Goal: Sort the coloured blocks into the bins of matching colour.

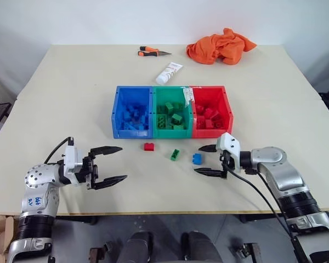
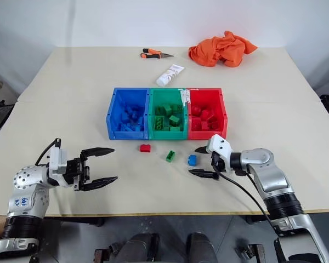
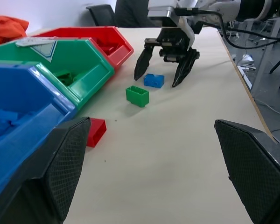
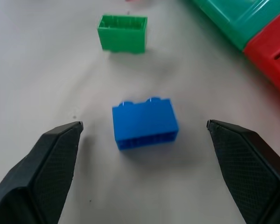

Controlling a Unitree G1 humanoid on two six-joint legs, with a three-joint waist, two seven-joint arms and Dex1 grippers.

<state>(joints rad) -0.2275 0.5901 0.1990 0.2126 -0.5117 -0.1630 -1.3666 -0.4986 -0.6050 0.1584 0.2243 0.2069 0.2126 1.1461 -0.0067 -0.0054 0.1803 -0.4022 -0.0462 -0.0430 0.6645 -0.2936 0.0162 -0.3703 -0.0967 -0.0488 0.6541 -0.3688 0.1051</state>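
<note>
Step in hand, as judged: pick-up of the blue block by the right hand, which stands open and empty, one finger to each side of the block and not touching it. To do it well, the hand should go slightly lower so the fingers meet the block's two flat side faces squarely, then close gently; a skewed or high closure could flick so small a piece away across the worktop. Left hand: wide open, empty, hovering near the front left edge, well apart from all blocks. Loose blocks on the worktop, just in front of the bins: red block at left, green block in the middle, blue block at right. Containers: three joined bins in a row. Blue bin, left, holds a heap of blue blocks. Green bin, centre, holds several green blocks. Red bin, right, holds several red blocks. No wrong colour is evident in any bin. Destination for the blue block: the left bin, farthest from the right hand.
</note>
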